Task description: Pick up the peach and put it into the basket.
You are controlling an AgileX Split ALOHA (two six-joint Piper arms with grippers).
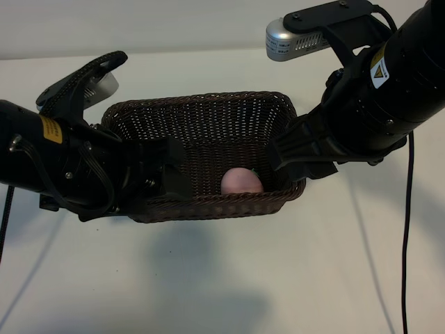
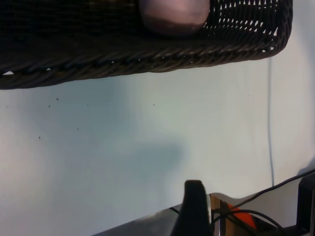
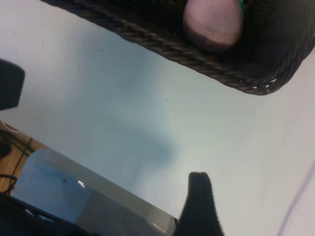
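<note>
At the exterior view's left, the left pincer (image 1: pixel 174 170) sits at the basket's (image 1: pixel 201 115) left end, its fingers apart and holding nothing. 1 peach (image 1: pixel 241 181) lies inside the basket against the near wall, right of centre. At the right, the right pincer (image 1: pixel 295 156) hangs over the basket's right end, fingers also apart and empty. Only the exterior view shows both arms; the wrist views show the basket's braided rim from outside, the peach behind it, and the bare white bench (image 2: pixel 147 147). Count: 1 peach, 1 basket, 2 pincers.
</note>
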